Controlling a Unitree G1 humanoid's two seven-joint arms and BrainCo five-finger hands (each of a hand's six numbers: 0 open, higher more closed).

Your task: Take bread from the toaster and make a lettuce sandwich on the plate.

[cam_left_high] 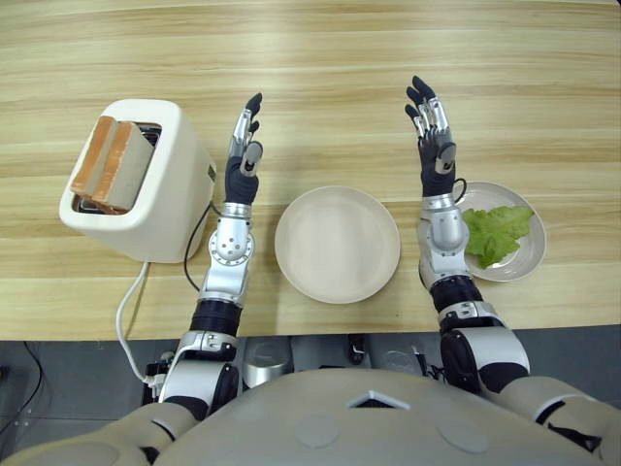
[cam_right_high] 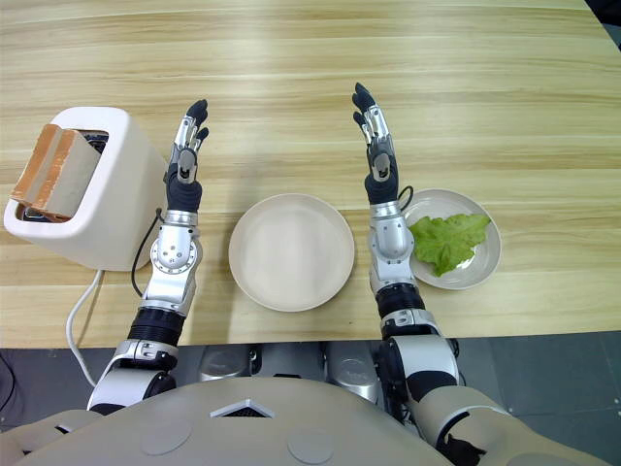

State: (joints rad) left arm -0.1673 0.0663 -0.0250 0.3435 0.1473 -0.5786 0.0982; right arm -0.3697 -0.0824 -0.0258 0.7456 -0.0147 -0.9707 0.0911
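A cream toaster point(cam_left_high: 160, 199) stands at the left of the wooden table with two slices of bread point(cam_left_high: 112, 163) sticking out of its slots. An empty cream plate point(cam_left_high: 337, 244) lies in the middle, near the front edge. To its right, a smaller plate point(cam_left_high: 524, 257) holds a green lettuce leaf point(cam_left_high: 497, 233). My left hand point(cam_left_high: 245, 155) is held flat and open just right of the toaster, fingers pointing away from me. My right hand point(cam_left_high: 433, 131) is open too, between the two plates and a little beyond them, holding nothing.
The toaster's white cord point(cam_left_high: 129, 311) runs off the table's front edge at the left. Bare wooden tabletop point(cam_left_high: 330, 58) stretches across the far side.
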